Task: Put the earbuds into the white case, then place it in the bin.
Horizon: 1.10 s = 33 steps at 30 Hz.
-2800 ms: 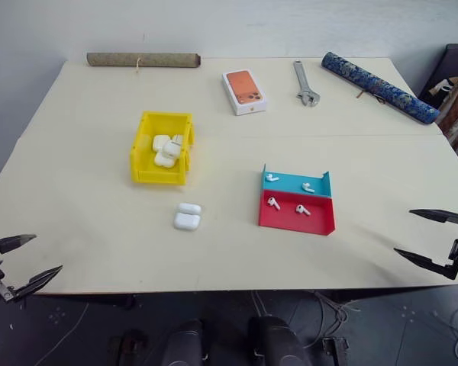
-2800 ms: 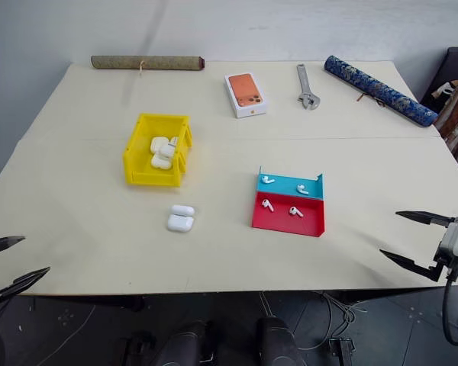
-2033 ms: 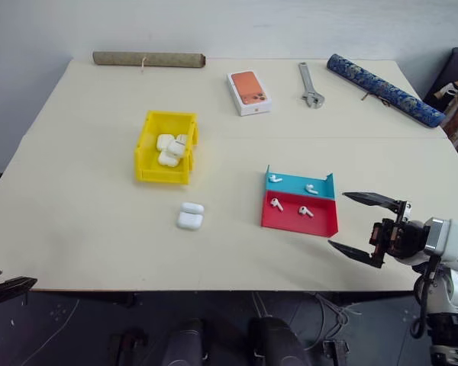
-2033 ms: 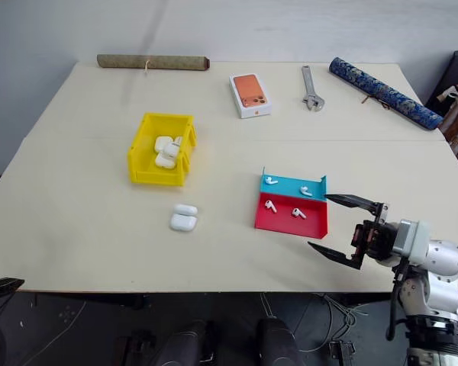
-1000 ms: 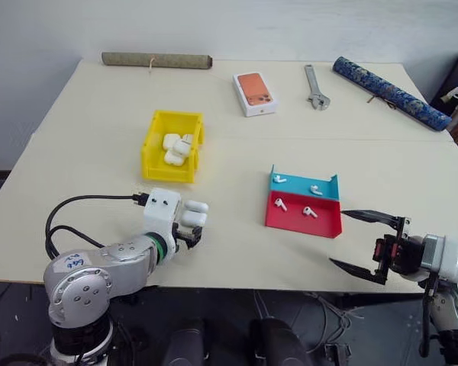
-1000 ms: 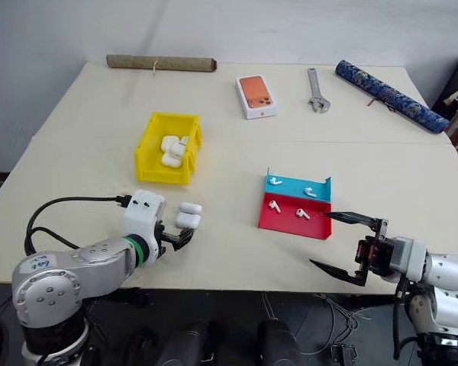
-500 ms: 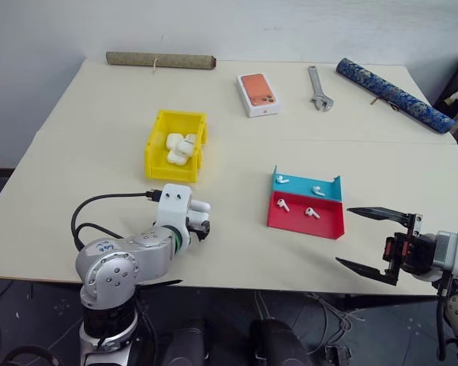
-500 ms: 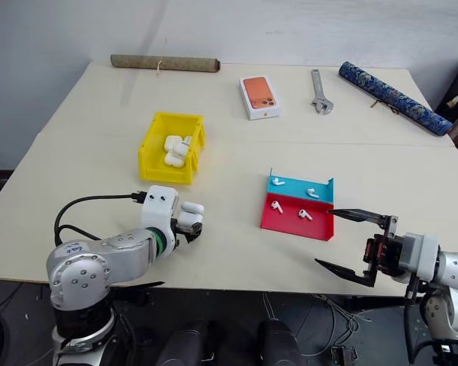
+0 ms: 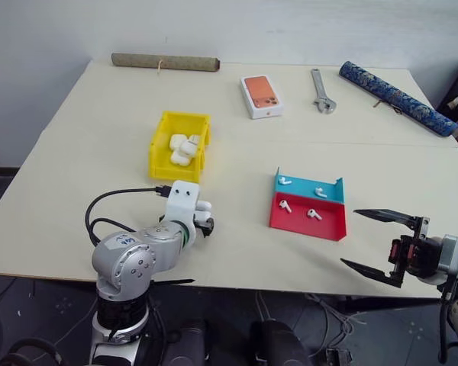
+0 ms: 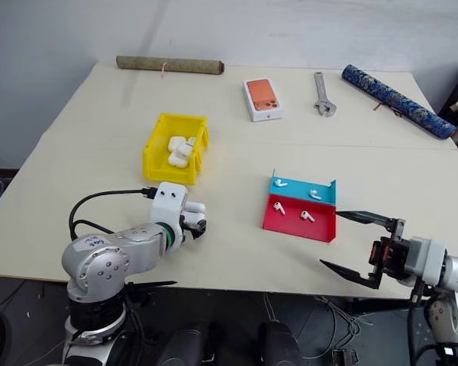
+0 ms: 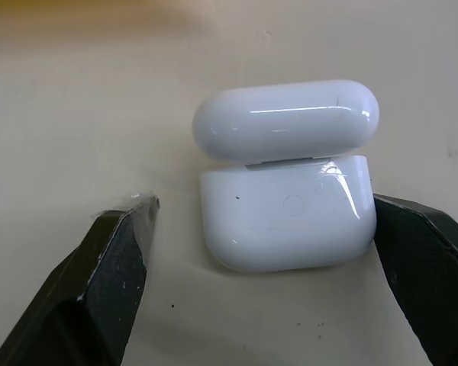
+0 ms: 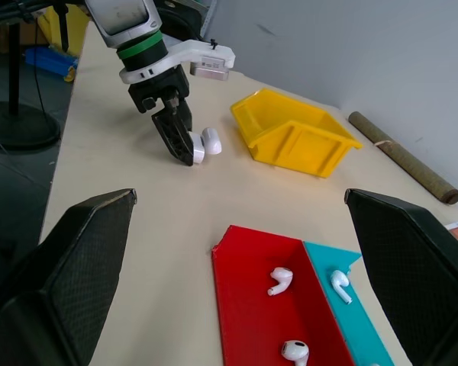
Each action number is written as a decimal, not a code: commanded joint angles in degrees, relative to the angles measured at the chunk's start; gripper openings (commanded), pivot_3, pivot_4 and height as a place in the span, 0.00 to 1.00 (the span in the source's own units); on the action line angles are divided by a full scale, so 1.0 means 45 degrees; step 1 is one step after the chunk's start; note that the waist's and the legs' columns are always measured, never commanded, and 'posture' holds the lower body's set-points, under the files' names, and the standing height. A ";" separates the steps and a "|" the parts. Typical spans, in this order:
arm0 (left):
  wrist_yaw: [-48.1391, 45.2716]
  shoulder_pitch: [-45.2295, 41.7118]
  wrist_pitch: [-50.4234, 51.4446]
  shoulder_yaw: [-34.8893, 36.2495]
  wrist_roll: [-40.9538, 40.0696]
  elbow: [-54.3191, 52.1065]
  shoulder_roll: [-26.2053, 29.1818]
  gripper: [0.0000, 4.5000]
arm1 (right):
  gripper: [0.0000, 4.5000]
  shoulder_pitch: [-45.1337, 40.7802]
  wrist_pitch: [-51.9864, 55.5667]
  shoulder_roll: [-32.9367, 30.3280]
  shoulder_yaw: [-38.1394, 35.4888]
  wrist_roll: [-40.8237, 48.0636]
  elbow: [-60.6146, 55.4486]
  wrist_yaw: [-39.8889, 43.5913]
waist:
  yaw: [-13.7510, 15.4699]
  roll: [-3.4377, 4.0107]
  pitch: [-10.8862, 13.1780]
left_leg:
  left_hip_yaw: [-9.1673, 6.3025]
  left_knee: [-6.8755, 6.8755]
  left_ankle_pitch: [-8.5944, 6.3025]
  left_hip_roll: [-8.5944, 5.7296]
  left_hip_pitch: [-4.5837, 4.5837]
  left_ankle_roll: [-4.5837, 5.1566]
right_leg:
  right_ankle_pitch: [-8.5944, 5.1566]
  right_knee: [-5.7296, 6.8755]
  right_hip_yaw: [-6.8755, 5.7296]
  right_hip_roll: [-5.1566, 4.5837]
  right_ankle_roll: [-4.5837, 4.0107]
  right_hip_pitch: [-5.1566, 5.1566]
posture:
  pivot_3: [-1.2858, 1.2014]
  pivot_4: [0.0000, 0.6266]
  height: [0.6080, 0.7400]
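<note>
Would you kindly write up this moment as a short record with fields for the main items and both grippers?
white case: on the table, lid flipped open, between the left gripper's fingers
left gripper: open, one finger at the case's side, the other apart from it
right gripper: open, holding nothing, beside the tray
earbuds: four loose in the red-and-blue tray
bin: yellow, holding several white cases

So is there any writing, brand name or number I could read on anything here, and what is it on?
None can be read.
Sticker on the left arm's shoulder: dark marks, too small to read.
Orange phone box: a picture, no legible words.
Wrench: no marking legible.
White case: plain, with no print.
</note>
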 commanded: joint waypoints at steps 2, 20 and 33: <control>-0.0607 0.0232 -0.0061 -0.0052 0.0643 -0.0090 -0.0307 1.00 | 1.00 0.0176 -0.0512 0.0089 -0.0561 0.0416 0.0254 0.0462 | 0.0000 0.0001 0.0000 | 0.0003 -0.0005 0.0000 0.0000 0.0004 0.0000 | 0.0000 0.0001 0.0002 0.0000 0.0000 0.0000 | 0.52 0.24 1.00; -0.6047 0.1768 -0.3384 0.2092 0.1130 -0.1368 0.3393 0.62 | 1.00 -0.0193 -0.0435 -0.0103 -0.0308 0.0394 0.0753 0.0664 | -0.0217 -0.0001 0.0001 | 0.0010 -0.0069 -0.0001 0.0007 0.0038 -0.0020 | -0.0006 -0.0004 0.0007 0.0003 -0.0011 -0.0003 | 0.52 0.24 1.00; -1.9966 0.1495 -1.6475 0.2476 -0.0053 0.3873 0.5156 0.62 | 1.00 0.1255 0.2963 -0.2326 -0.0724 -0.3155 0.0285 -0.3230 | 0.0031 0.0042 -0.0008 | 0.0016 -0.0081 -0.0071 0.0005 -0.0019 -0.0018 | -0.0041 -0.0124 -0.0015 -0.0054 -0.0077 -0.0016 | 0.52 0.24 1.00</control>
